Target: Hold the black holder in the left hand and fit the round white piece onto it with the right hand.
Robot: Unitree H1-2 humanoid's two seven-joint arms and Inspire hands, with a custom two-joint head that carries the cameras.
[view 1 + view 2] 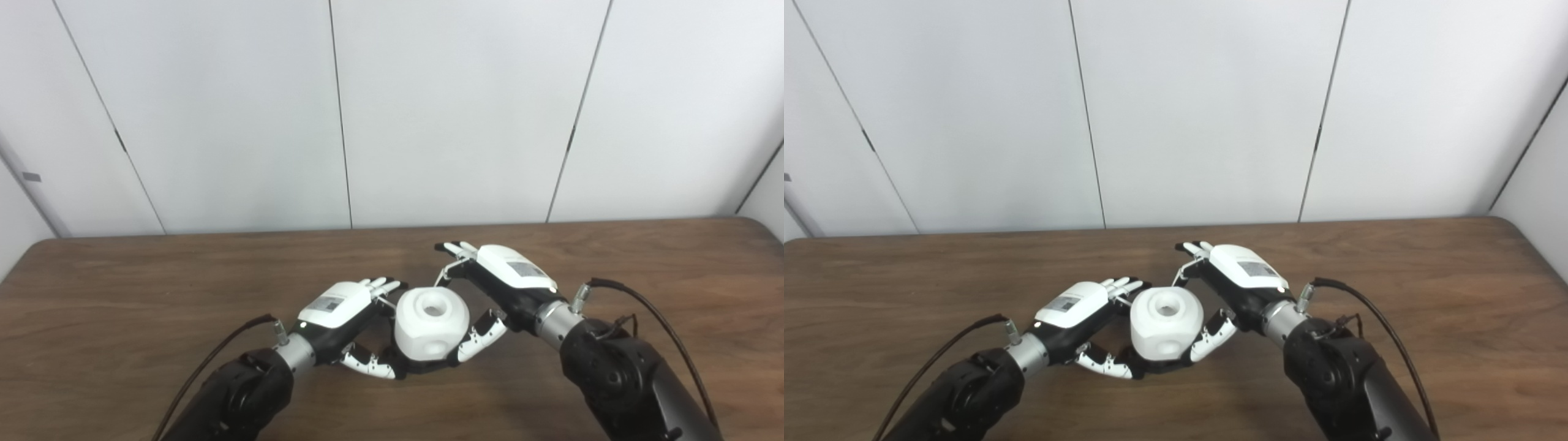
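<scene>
The round white piece (431, 327), with a hole in its top and another in its front, sits on the black holder (422, 369); only the holder's lower edge shows under it. My left hand (343, 315) cups the left side, its thumb (369, 366) reaching the holder's base and its fingers lying against the back left. On the right, my right hand (496, 288) grips the piece: its thumb (484, 337) rests against the piece's lower right, while its index finger bends down to the back of the piece and its other fingers point away.
The brown wooden table (153, 294) runs wide on both sides, with its far edge against a white panelled wall (343, 110). A black cable loops from each forearm, one on the left (208, 361) and one on the right (649, 312).
</scene>
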